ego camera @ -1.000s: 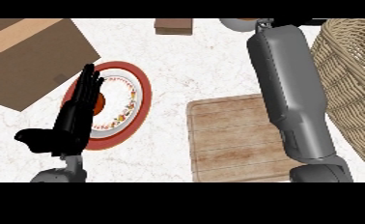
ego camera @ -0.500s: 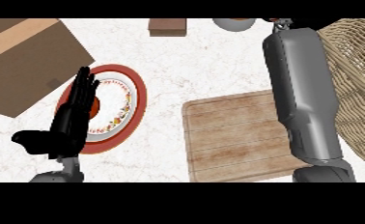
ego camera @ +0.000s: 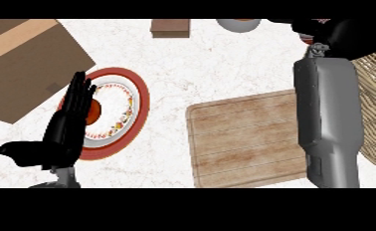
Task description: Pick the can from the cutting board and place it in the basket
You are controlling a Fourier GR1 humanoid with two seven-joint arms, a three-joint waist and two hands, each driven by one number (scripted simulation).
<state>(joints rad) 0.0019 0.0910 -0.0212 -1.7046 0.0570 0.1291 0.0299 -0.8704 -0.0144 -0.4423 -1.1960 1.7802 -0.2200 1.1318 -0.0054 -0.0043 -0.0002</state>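
- At the top right, our right hand (ego camera: pixel 334 32) shows dark above the basket (ego camera: pixel 365 103); we cannot tell its grip, and the can is only partly visible.
- If released off the basket, the can could land on the counter.
- Our left hand (ego camera: pixel 70 120) rests flat-fingered over the plate (ego camera: pixel 138 95); the board (ego camera: pixel 246 145) lies bare.

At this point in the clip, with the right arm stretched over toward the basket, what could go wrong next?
The right hand sits at the picture's top edge, mostly dark, so whether it holds the can cannot be checked; a release might miss the basket. The right forearm lies along the cutting board's right side and could drag across it when pulling back. A grey object sits near that hand and may get bumped.
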